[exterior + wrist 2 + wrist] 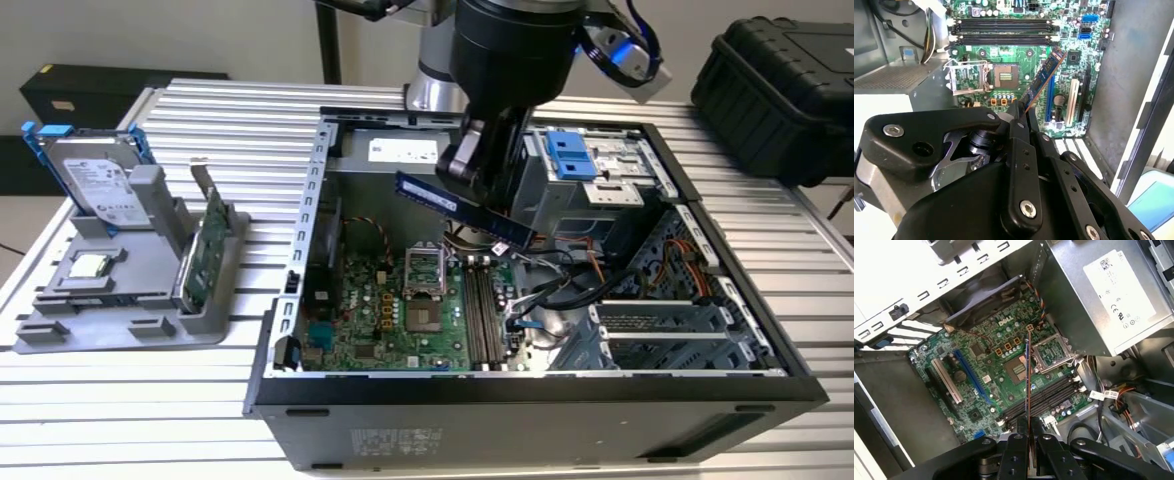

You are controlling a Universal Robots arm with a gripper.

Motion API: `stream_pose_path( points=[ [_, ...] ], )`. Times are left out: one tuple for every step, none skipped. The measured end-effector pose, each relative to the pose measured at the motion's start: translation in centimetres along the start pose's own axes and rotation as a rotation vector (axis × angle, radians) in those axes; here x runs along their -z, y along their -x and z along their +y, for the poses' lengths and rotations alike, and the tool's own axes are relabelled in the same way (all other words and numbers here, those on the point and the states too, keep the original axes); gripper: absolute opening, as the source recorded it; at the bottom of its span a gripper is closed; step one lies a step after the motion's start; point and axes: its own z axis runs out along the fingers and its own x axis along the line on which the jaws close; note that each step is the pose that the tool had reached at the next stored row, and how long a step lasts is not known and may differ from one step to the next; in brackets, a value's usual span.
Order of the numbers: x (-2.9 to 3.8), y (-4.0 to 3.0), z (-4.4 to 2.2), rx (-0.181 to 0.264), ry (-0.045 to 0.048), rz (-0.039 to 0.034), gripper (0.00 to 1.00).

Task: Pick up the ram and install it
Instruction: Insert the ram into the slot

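Observation:
My gripper (478, 178) is shut on the ram (461, 205), a long dark blue stick held tilted above the open computer case (747, 375). In the second wrist view the ram (1041, 80) juts out from between the black fingers (1016, 125) over the green motherboard (1004, 55). The first wrist view looks at the ram (1027, 380) edge-on, a thin line rising from my gripper (1027, 437) across the board. The black memory slots (483, 310) lie on the motherboard (367, 320) below the stick, beside the processor socket (424, 290).
A grey holder (120, 300) on the exterior view's left carries a silver hard drive in a blue frame (100, 175) and a green card (207, 250). Cables (574, 290) and a drive cage (587, 165) crowd the case's right side. A black box (781, 85) sits behind.

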Motion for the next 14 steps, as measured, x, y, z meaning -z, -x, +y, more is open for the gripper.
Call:
stream_pose_path(
  points=[
    [0.00, 0.00, 0.00, -0.007, 0.0001, 0.0000, 0.00],
    [0.00, 0.00, 0.00, -0.014, 0.0002, 0.0000, 0.00],
    [-0.01, 0.00, 0.00, -0.021, 0.0002, -0.0001, 0.00],
    [0.00, 0.00, 0.00, -0.028, 0.0003, 0.0000, 0.00],
    [-0.01, 0.00, 0.00, -0.035, 0.0003, 0.0000, 0.00],
    [-0.01, 0.00, 0.00, -0.042, 0.0004, 0.0000, 0.00],
    [-0.01, 0.00, 0.00, -0.049, 0.0005, -0.0001, 0.00],
    [-0.01, 0.00, 0.00, -0.057, 0.0006, -0.0001, 0.00],
    [-0.01, 0.00, 0.00, -0.064, 0.0006, -0.0001, 0.00],
    [-0.02, 0.00, 0.00, -0.072, 0.0007, 0.0000, 0.00],
    [-0.02, 0.00, 0.00, -0.080, 0.0008, -0.0001, 0.00],
    [-0.02, 0.00, 0.00, -0.088, 0.0009, -0.0001, 0.00],
    [-0.03, 0.00, 0.00, -0.097, 0.0010, -0.0002, 0.00],
    [-0.03, 0.00, 0.00, -0.106, 0.0011, -0.0002, 0.00]
  ],
)
